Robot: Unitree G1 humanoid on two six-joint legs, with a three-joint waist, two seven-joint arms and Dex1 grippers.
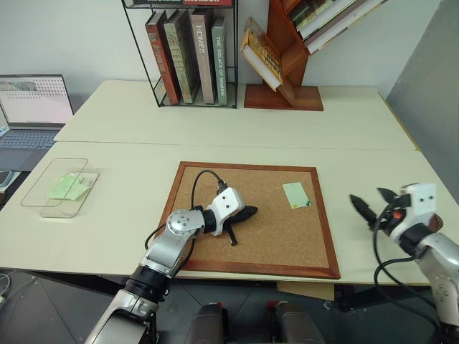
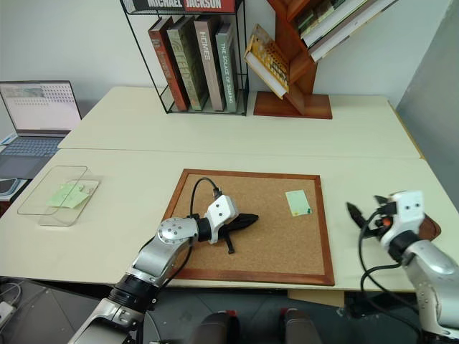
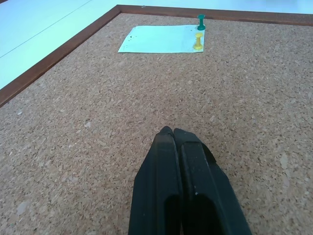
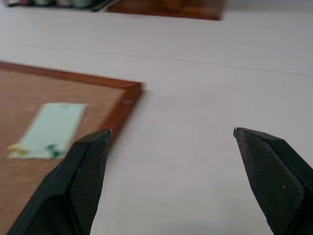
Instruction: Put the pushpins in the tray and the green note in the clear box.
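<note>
The green note (image 1: pixel 295 194) lies right of centre in the frame, on the cork board (image 1: pixel 287 236), pinned along its lower edge by a green and a yellow pushpin (image 3: pixel 201 21). The left tool (image 1: pixel 246 213) rests on the cork mid-frame, pressed shut and empty. The right tool (image 1: pixel 374 201), lower right over the desk (image 1: pixel 129 215), gapes wide with nothing held. The pins are tiny; a grab could slip or drag and tear the note. The clear box (image 1: pixel 70 192) sits far left, already holding lime slips; the left arm lies between.
</note>
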